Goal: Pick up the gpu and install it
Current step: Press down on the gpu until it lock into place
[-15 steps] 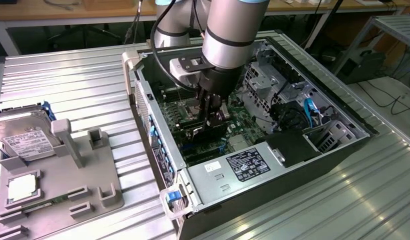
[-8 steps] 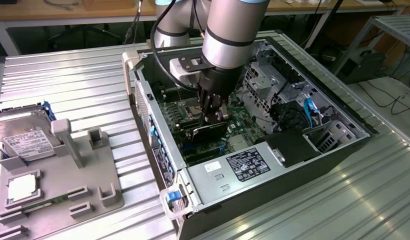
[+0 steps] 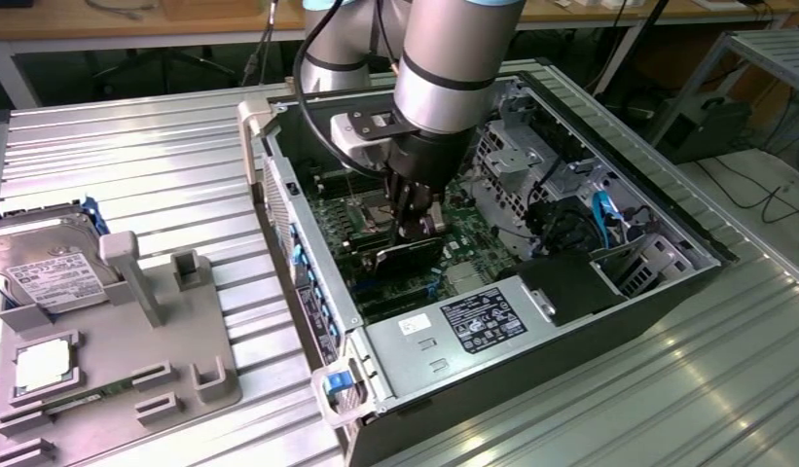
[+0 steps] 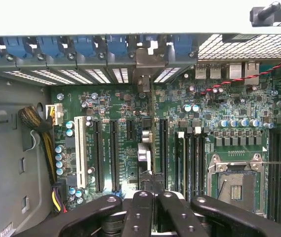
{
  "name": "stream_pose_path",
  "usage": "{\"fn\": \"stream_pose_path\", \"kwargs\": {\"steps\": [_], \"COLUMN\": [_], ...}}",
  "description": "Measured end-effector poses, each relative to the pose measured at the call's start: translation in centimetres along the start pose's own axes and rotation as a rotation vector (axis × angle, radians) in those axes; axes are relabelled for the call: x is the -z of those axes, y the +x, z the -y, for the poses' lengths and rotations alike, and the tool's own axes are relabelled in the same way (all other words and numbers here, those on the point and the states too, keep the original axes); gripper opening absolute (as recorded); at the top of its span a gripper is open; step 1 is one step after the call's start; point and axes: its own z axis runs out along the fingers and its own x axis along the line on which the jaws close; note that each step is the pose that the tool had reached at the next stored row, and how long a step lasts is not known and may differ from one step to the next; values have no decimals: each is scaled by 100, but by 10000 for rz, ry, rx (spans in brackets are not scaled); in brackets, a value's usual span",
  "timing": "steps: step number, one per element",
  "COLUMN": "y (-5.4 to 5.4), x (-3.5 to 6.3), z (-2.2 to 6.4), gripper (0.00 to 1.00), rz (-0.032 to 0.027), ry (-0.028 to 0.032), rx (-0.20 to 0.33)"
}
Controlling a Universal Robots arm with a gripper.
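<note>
The gpu (image 3: 409,256) is a thin black card standing on edge inside the open computer case (image 3: 659,219), low over the green motherboard (image 3: 471,233). My gripper (image 3: 417,230) reaches down into the case and is shut on the card's upper edge. In the wrist view the gpu (image 4: 147,148) appears edge-on as a narrow strip running from my gripper (image 4: 150,193) to its silvery bracket (image 4: 145,61) at the case's rear slot openings. It stands over the expansion slots (image 4: 163,148) in the middle of the motherboard (image 4: 125,106). Whether its edge sits in a slot I cannot tell.
A grey fixture tray (image 3: 178,341) at the exterior view's left holds a silver hard drive (image 3: 42,268) and a processor (image 3: 42,365). Inside the case are the power supply (image 3: 484,321), a drive cage (image 3: 523,161), the empty processor socket (image 4: 234,185), blue slot clips (image 4: 86,47) and yellow cables (image 4: 36,121).
</note>
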Motion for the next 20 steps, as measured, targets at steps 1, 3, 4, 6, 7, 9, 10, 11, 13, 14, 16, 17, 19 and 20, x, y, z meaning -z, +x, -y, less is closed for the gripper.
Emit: {"fn": "stream_pose_path", "kwargs": {"steps": [1,3,4,6,7,9,10,11,13,14,16,17,19,20], "y": [0,0,0,0,0,1,0,0,0,1,0,0,1,0], "x": [0,0,0,0,0,1,1,1,1,1,1,0,0,0], "z": [0,-1,-1,-2,-2,-3,-7,-13,-23,-23,-23,-23,-23,-23], "gripper": [11,11,11,11,11,11,11,11,11,11,11,11,11,11], "rz": [0,0,0,0,-1,-9,-13,-18,-123,-208,-330,-393,-513,-572], "ry": [0,0,0,0,0,1,-8,-24,-391,-671,-1069,-1257,-1625,-1810], "rx": [0,2,1,0,1,0,-1,-3,-13,-24,-38,-46,-59,-65]}}
